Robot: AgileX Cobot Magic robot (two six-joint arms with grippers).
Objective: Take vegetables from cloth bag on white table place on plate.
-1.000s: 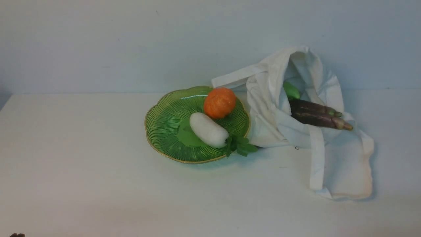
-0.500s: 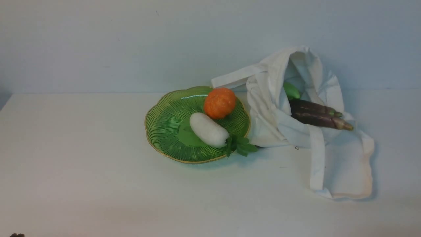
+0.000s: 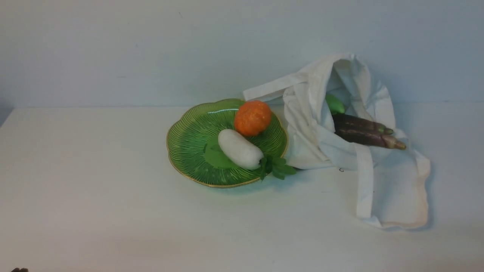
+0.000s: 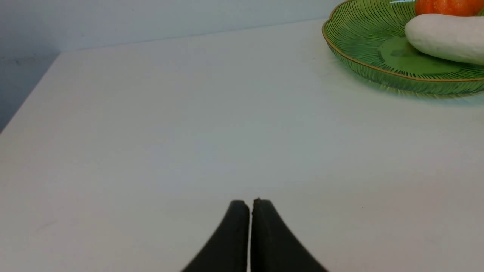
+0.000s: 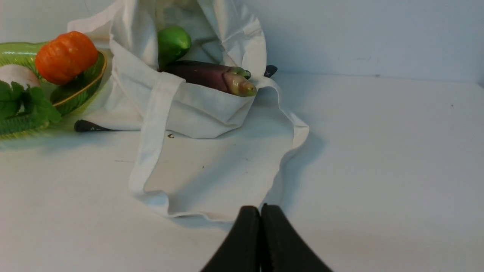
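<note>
You are partway through: the white radish (image 3: 239, 149) already lies on the green plate (image 3: 189, 147) with an orange pumpkin-like piece (image 3: 252, 118) at its 1 o'clock, leaves spilling over the rim at 4 o'clock. Still left in the cloth bag (image 3: 393, 189), which slumps on the white table (image 3: 94, 196) touching the plate at 3 o'clock, are the two eggplants (image 3: 363, 133) and a smooth green vegetable (image 3: 335, 104) in its open mouth. Both claws are pressed together and empty, the left gripper (image 4: 250, 206) over bare table and the right gripper (image 5: 260, 211) near the bag's flat handle end.
</note>
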